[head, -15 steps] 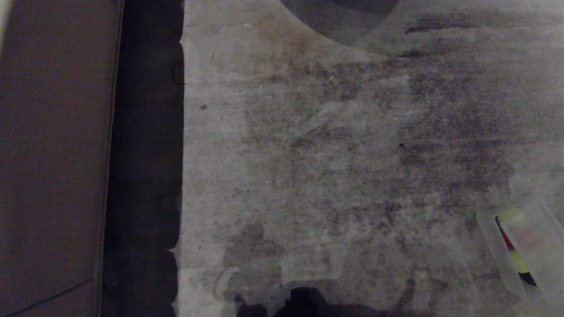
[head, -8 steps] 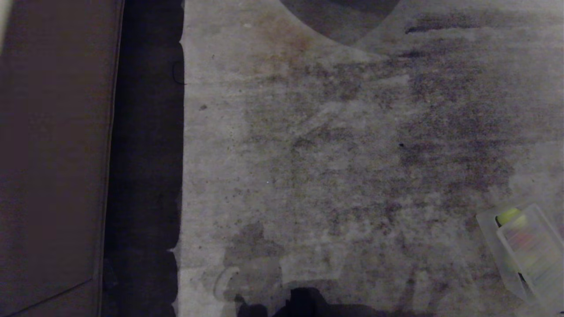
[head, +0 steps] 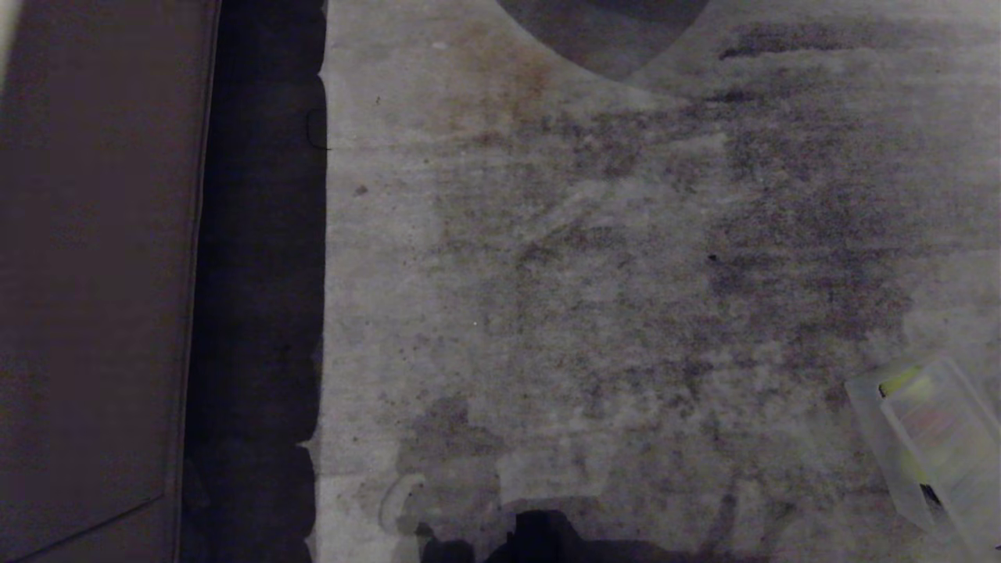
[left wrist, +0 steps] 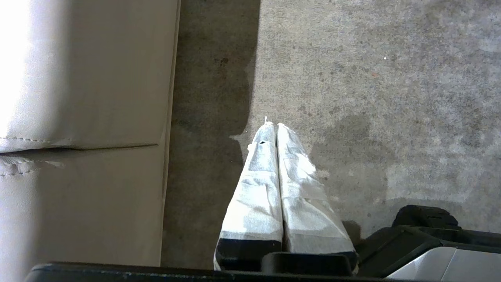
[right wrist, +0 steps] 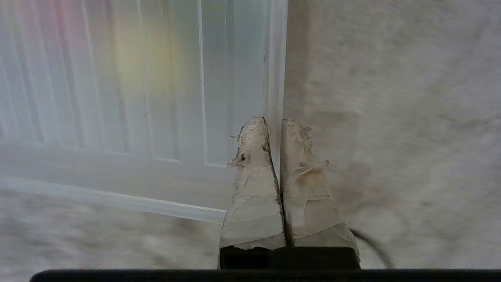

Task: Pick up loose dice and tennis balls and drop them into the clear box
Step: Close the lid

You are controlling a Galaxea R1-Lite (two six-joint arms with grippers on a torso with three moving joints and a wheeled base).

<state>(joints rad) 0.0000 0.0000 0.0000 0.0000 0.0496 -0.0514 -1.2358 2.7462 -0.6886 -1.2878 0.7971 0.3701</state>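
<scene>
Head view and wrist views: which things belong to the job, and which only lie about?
Job:
- clear box, lidded, coloured things inside
- its ribbed lid
- right pincer, shut, at the lid's edge

Lying about:
- beige sofa
- left pincer, shut, idle
- stained floor

The clear box point(head: 931, 446) sits on the floor point(head: 594, 274), far right.

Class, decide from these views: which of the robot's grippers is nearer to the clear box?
Right. The right gripper, shut, sits at the edge of the clear box lid. The left gripper, shut, hangs over bare floor beside a sofa, no box near.
</scene>
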